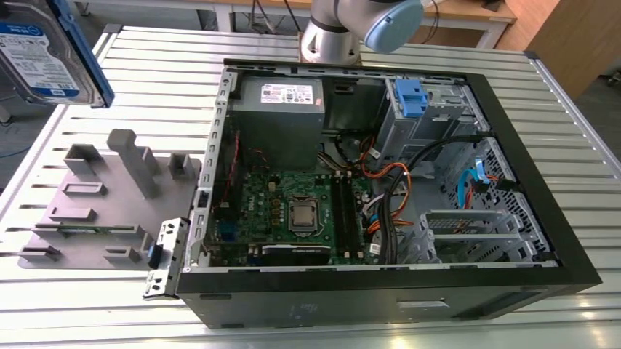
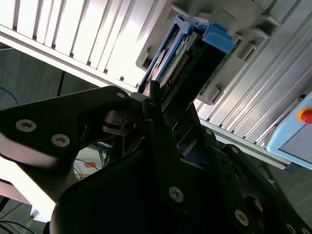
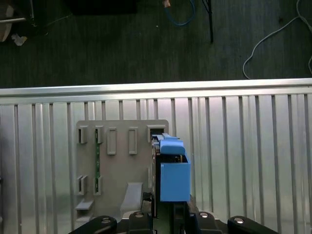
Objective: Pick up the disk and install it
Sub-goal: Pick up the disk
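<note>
Disk (image 1: 43, 51) label faces exterior view — tool (image 2: 166, 97) clamps it.

One flat silver metal disk (image 1: 43, 51) with a blue-and-white label and blue plastic side rails is hanging over the slatted aluminium table (image 1: 572, 167). One grey plastic fixture plate (image 1: 97, 211) is lying near the table's edge on the exterior view's left, and one narrow green strip (image 3: 97, 156) is standing in it. One open black computer case (image 1: 388, 298) is sitting beside the plate. The case is holding one grey power-supply box (image 1: 281, 109), one green motherboard (image 1: 281, 196), one square silver processor (image 1: 304, 215) and one silver metal cage with a blue latch (image 1: 417, 109). One round red button (image 2: 306, 115) is showing on one pale blue box (image 2: 292, 141).
</note>
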Controlling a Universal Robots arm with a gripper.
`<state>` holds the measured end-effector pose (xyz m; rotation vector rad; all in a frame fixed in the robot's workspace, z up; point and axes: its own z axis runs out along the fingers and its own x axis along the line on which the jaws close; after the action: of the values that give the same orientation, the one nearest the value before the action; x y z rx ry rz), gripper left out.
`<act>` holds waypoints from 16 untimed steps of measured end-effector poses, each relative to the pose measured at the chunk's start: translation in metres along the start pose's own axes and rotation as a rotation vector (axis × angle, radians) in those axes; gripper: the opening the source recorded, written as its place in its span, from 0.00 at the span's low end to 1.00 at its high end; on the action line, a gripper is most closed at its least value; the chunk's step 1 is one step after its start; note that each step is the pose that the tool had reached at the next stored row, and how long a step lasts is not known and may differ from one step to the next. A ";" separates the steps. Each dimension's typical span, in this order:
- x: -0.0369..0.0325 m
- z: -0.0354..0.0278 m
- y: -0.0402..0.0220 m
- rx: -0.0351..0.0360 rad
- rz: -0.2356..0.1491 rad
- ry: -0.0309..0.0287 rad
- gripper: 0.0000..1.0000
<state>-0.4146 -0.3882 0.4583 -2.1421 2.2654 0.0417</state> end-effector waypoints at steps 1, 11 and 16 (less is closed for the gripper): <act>-0.0001 -0.0026 0.0000 0.0000 0.000 0.0000 0.35; -0.0005 -0.0136 0.0000 0.0001 0.000 -0.0001 0.35; -0.0006 -0.0178 0.0001 -0.0002 0.000 0.0001 0.35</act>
<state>-0.4146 -0.3882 0.4761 -2.1422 2.2655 0.0418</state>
